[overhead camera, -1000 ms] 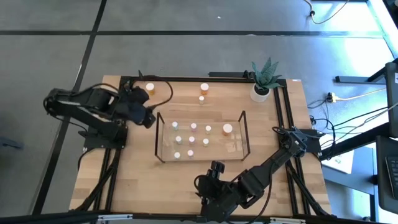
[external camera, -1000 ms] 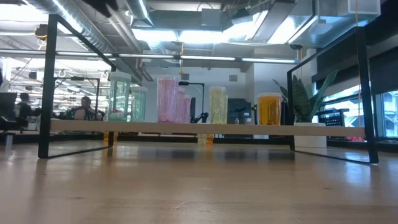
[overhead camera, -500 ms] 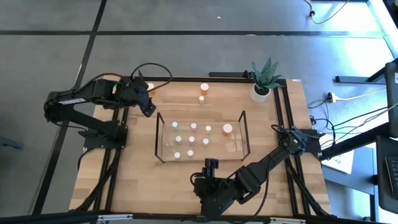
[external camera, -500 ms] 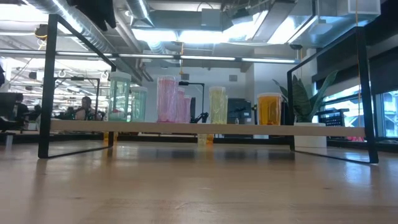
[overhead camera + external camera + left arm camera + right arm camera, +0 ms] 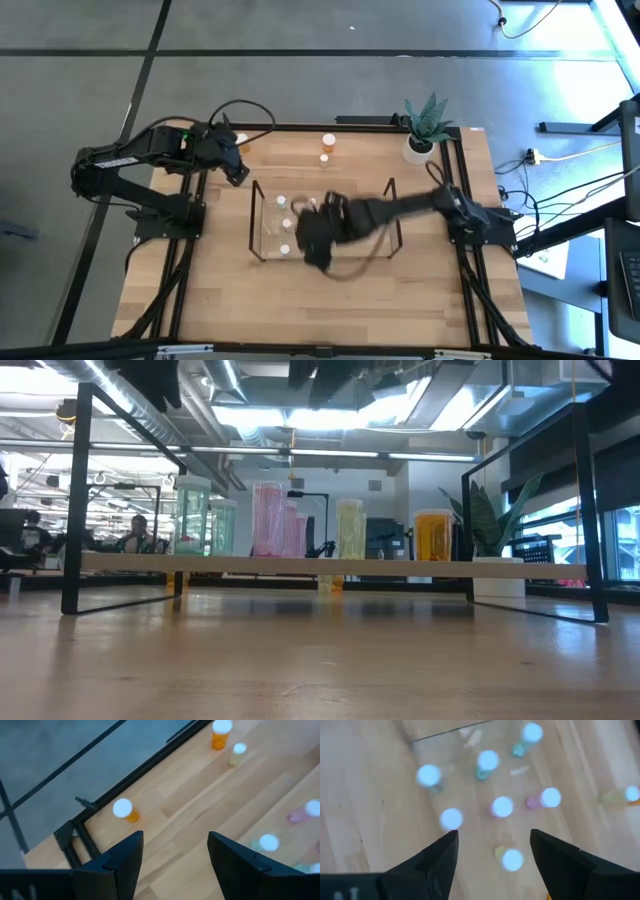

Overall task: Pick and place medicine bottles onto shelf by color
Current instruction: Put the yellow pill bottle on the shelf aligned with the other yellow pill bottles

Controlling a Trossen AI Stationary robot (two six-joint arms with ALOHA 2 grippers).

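right gripper [image 5: 316, 238] hangs open over shelf [image 5: 392, 215] bottles [image 5: 282, 201], holding nothing.

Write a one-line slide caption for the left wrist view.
Open left gripper hovers above the wooden table's corner, facing an orange bottle that stands alone near the black frame.

The table [image 5: 300, 670] is stretching away from the camera as a broad plank surface. The shelf [image 5: 330, 565] is spanning almost the whole width, its pale board sitting between black frame ends. On it the medicine bottles are standing upright in a row: two greenish ones [image 5: 193, 518] at the left, pink ones [image 5: 268, 520] beside them, a yellowish one [image 5: 350, 528], then an orange one [image 5: 433, 536]. A small yellow bottle [image 5: 329, 583] is showing below the board. A plant [image 5: 492, 520] is rising at the right. Dark arm parts [image 5: 160, 380] are hanging at the top edge. A person [image 5: 137, 533] is sitting in the room behind.
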